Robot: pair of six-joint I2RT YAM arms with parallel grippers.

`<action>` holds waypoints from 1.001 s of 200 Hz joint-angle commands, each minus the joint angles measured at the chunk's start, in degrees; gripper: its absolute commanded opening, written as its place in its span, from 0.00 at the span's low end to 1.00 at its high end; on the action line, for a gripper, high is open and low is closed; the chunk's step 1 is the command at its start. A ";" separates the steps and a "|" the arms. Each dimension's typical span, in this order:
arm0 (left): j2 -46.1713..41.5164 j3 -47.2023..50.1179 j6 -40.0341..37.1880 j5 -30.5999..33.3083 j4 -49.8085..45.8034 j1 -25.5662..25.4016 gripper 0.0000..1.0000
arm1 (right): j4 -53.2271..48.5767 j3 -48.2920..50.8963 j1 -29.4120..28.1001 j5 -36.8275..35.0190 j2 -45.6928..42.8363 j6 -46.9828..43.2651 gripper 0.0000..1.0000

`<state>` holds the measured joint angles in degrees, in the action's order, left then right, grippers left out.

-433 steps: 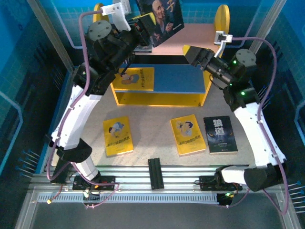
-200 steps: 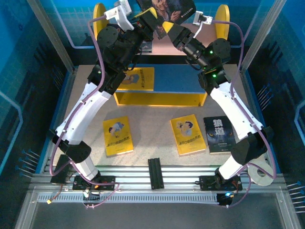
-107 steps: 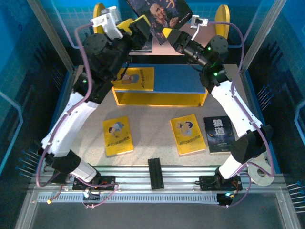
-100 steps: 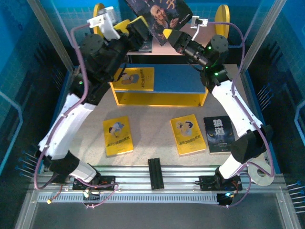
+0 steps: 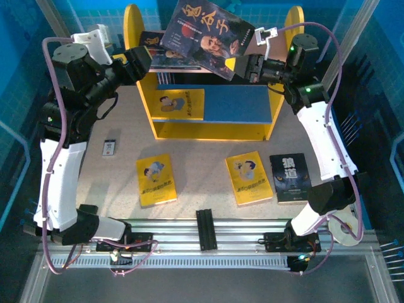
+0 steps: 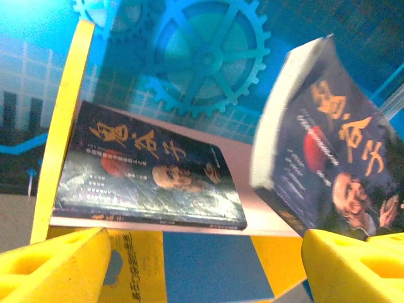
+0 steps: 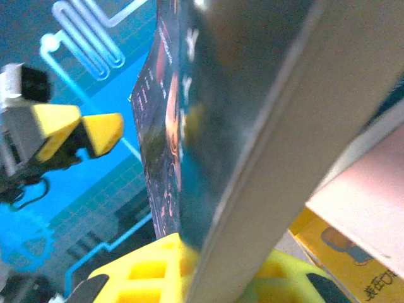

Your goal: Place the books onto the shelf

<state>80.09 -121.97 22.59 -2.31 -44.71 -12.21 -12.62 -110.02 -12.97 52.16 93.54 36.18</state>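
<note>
Your dark portrait book (image 5: 205, 38) hangs tilted over the shelf's (image 5: 132, 28) pink upper board (image 6: 240, 167), its lower corner clamped tight in the right gripper (image 5: 242, 66). A second portrait book (image 5: 158, 55) lies flat at that board's left end, and a yellow book (image 5: 180, 104) lies on the blue lower board (image 5: 237, 104). Your left gripper (image 5: 144, 63) sits by the shelf's left end with its jaws spread wide, gripping nothing, and two more yellow books (image 5: 156, 180) (image 5: 248, 178) and a wolf-cover book (image 5: 291, 178) lie on the table (image 5: 202, 151) in front.
</note>
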 commanded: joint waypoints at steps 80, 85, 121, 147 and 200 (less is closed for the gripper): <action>4.43 1.06 7.72 -30.82 2.72 5.53 0.81 | -5.31 -3.21 0.92 10.82 -1.10 -7.09 0.07; 4.66 0.69 7.38 -30.93 2.26 5.53 0.81 | -5.37 -3.39 0.85 11.12 -1.03 -7.18 0.07; 6.28 -1.03 5.71 -33.79 0.98 5.55 0.81 | -5.75 -4.71 0.26 13.43 0.12 -7.05 0.08; 7.01 -1.07 5.92 -36.92 2.51 5.61 0.75 | -7.54 -6.85 -0.62 13.82 1.46 -7.81 0.09; 7.36 -0.49 6.41 -39.61 6.13 5.62 0.49 | -12.85 -11.16 -2.32 12.18 4.19 -10.43 0.10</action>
<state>87.07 -121.36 28.36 -38.72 -41.36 -7.27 -24.60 -117.51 -14.35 63.42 97.47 27.99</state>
